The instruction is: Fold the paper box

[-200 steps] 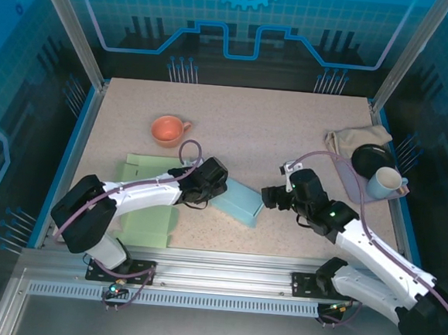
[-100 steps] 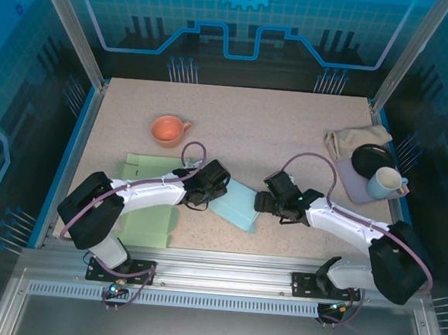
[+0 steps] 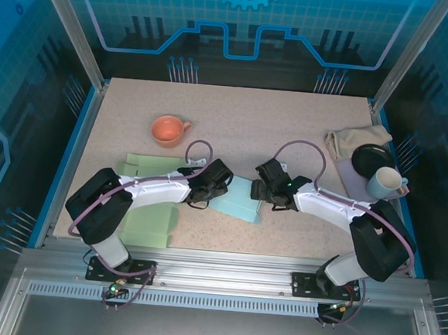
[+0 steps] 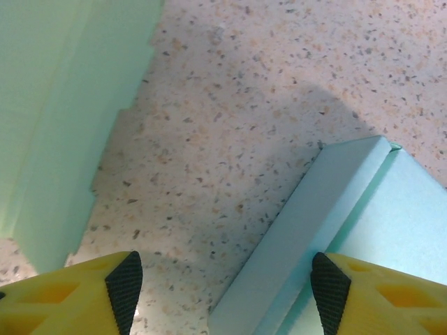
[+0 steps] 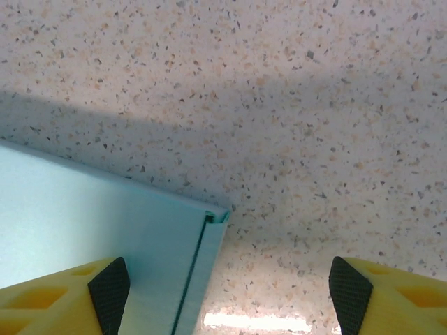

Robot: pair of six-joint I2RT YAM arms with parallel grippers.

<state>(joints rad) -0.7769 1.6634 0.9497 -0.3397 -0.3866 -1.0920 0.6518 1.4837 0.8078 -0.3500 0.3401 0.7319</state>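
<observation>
The paper box lies at mid-table, squarely between my two pincers. My left pincer is at its left end and my right pincer is at its right end.

Through my left wrist camera, my left pincer stands spread. One long, creased edge of the box runs up between the fingers. The right pad sits over the box and the other pad is over bare table.

My right pincer is spread too. The box reaches in from the left, with its corner and a thin seam near the left pad. I cannot tell whether any pad touches the paper.

The box is pale teal, smooth, matte and sharp-edged. The table is speckled beige, like stone. A flat, notched, light green sheet lies under my left arm.
</observation>
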